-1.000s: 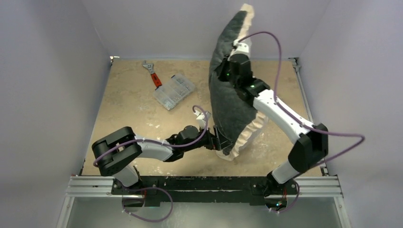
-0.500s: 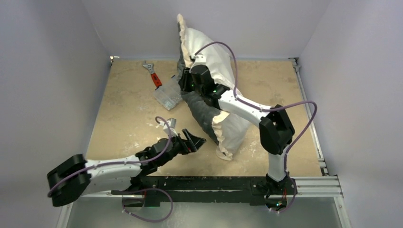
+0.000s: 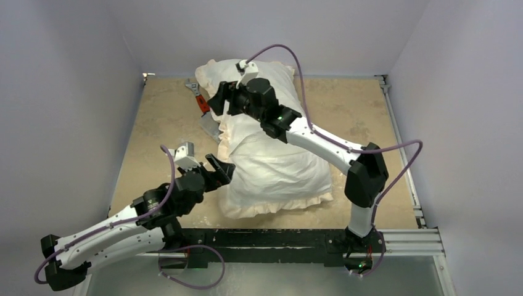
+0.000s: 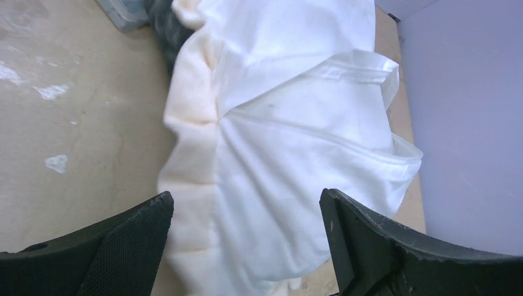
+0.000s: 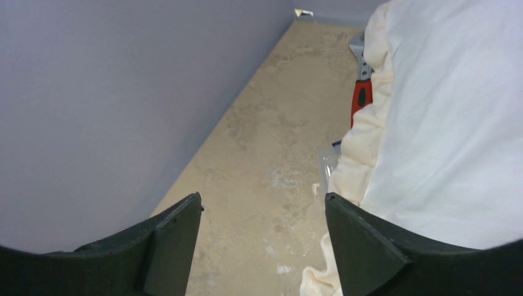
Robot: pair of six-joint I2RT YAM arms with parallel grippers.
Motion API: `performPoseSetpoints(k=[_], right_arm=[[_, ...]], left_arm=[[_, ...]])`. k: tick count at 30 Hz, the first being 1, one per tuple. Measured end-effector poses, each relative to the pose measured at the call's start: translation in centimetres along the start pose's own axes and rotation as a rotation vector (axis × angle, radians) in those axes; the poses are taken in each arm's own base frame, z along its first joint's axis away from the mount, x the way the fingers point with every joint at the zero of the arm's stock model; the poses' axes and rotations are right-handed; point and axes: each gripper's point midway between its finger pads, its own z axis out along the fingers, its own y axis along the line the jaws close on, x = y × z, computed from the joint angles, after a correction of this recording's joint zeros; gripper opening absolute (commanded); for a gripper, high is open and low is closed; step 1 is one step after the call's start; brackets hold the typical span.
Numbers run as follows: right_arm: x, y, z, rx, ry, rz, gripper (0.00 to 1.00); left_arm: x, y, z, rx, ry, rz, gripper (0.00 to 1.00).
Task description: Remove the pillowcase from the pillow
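- Beige, mottled table (image 3: 154,123) with pale scuffs, boxed in by plain lilac-grey walls (image 3: 61,92) on three sides, and a metal rail (image 3: 111,243) along the near edge where the arms are bolted.
- The pillowcase (image 3: 277,166) lies flat across the middle of the table, white side up. Its cream frill (image 3: 277,208) trails along the near edge, and the bundle looks plump.
- The right arm stretches long and high over the pillowcase to the far left corner of the fabric. The right pincer (image 3: 214,98) has its jaws wide apart with nothing between them. Its wrist view shows only bare table and wall in the gap, with the pillowcase just off its right finger.
- The left arm lies almost flat, reaching in from the near left. The left pincer (image 3: 221,168) is spread wide too and holds nothing. The pillowcase sits straight ahead of it, just beyond the fingertips, frill side nearest.
- A red-handled wrench (image 3: 196,92) pokes out just past the right pincer, its lower end covered by the frill.
- A clear plastic box (image 3: 208,126) is mostly buried under the fabric, with only a corner showing.
- A sliver of the dark grey side (image 4: 161,24) peeks out ahead of the left pincer.
- The pillow can't be told apart from the white cloth, so I can't say whether it's inside.
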Motion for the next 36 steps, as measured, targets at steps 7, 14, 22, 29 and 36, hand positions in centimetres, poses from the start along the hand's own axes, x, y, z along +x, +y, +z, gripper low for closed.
performPoseSetpoints(k=[7, 14, 22, 29, 36], right_arm=[[-7.8, -3.8, -6.5, 0.029, -0.173, 0.027, 0.87], [-6.3, -18.1, -12.7, 0.315, -0.21, 0.089, 0.99], [2.9, -26.6, -16.8, 0.456, -0.081, 0.182, 0.99], [6.9, -25.8, -15.8, 0.32, -0.017, 0.212, 0.99], [7.4, -27.3, -11.5, 0.269, 0.01, 0.216, 0.97]], left_arm=[[-2.4, -0.3, -0.7, -0.067, -0.027, 0.122, 0.9], [-0.9, -0.8, 1.5, -0.116, 0.022, 0.298, 0.91], [3.4, -1.6, 5.0, -0.109, 0.134, 0.426, 0.91], [6.9, -2.8, 6.6, -0.041, 0.23, 0.435, 0.87], [10.9, -4.0, 7.5, 0.069, 0.34, 0.407, 0.85]])
